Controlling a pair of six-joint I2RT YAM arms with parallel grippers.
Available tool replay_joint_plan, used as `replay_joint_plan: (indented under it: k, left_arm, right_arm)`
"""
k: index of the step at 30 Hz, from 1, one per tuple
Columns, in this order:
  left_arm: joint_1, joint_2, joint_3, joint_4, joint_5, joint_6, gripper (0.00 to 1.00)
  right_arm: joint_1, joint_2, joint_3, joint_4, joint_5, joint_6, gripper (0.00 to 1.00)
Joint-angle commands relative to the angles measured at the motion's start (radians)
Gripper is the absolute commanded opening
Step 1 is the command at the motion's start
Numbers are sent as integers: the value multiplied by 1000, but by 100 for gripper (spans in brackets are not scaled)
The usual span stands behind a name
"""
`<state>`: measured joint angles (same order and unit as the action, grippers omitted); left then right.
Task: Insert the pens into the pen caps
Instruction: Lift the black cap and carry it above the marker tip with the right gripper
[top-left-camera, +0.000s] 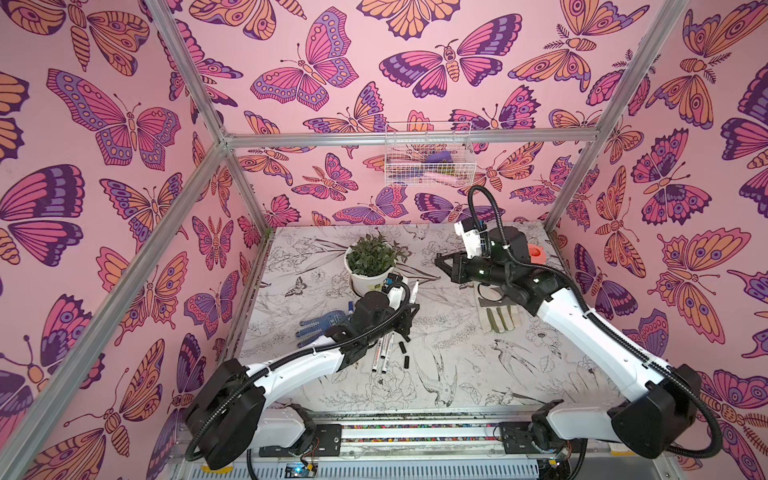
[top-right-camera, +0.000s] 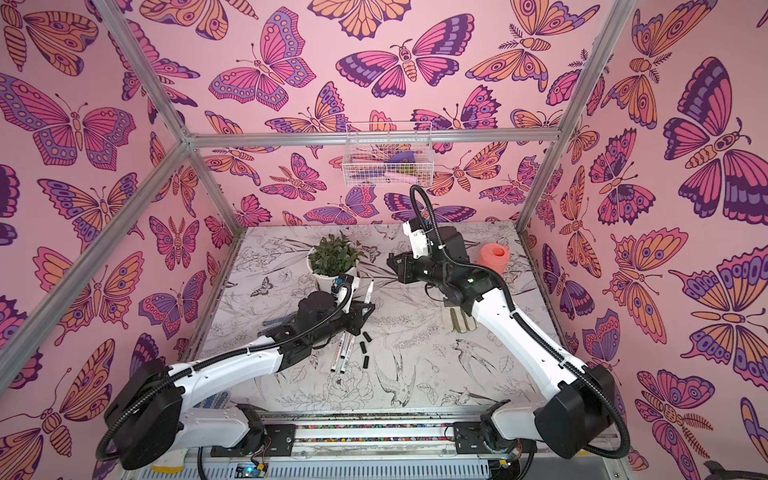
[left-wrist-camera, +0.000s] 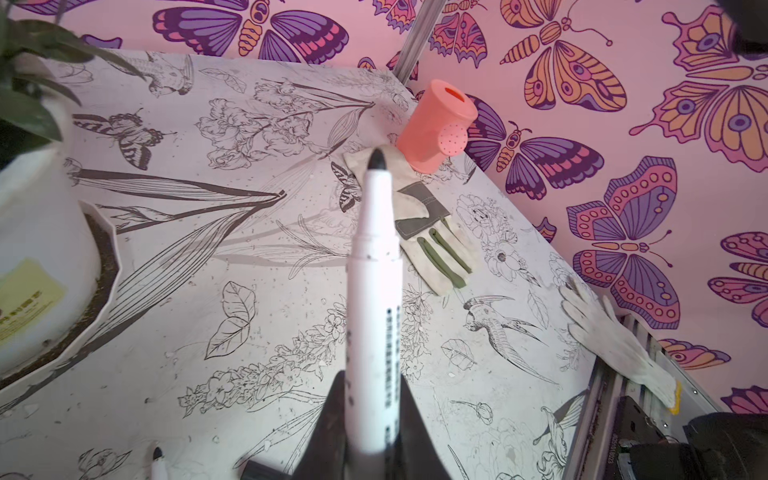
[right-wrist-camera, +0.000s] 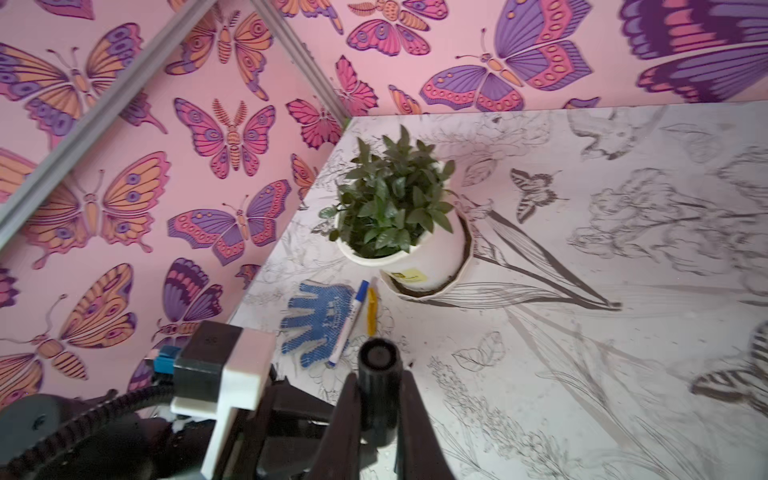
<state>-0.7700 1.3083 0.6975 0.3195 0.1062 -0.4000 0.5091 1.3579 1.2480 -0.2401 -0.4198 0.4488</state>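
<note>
My left gripper (top-left-camera: 409, 316) (left-wrist-camera: 372, 384) is shut on a white pen (top-left-camera: 414, 292) (left-wrist-camera: 374, 257), whose dark tip points up and away from the jaws. My right gripper (top-left-camera: 441, 261) (right-wrist-camera: 378, 401) is shut on a black pen cap (right-wrist-camera: 377, 384), open end facing outward, held above the table to the right of the plant. In a top view the held pen (top-right-camera: 368, 293) and the right gripper (top-right-camera: 394, 262) stand apart. Three loose pens (top-left-camera: 384, 352) (top-right-camera: 343, 354) and several black caps (top-left-camera: 402, 347) (top-right-camera: 365, 361) lie under the left arm. A blue-capped pen (right-wrist-camera: 351, 320) lies beside a blue glove.
A potted plant (top-left-camera: 371, 266) stands at the back centre. A blue glove (top-left-camera: 320, 326) lies left, with a small yellow piece (right-wrist-camera: 372, 311) next to it. A white and green glove (top-left-camera: 498, 318) and an orange watering can (left-wrist-camera: 438, 124) are right. A wire basket (top-left-camera: 428, 158) hangs on the back wall.
</note>
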Motion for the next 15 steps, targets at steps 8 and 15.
replay_joint_plan:
  k: [8,15]
  left_arm:
    - [-16,-8,21,56,6,31,0]
    - [-17,-11,19,59,0,33,0]
  right_arm:
    - [30,38,-65,139,-141,58,3]
    - [44,52,-77,121,-105,41,3]
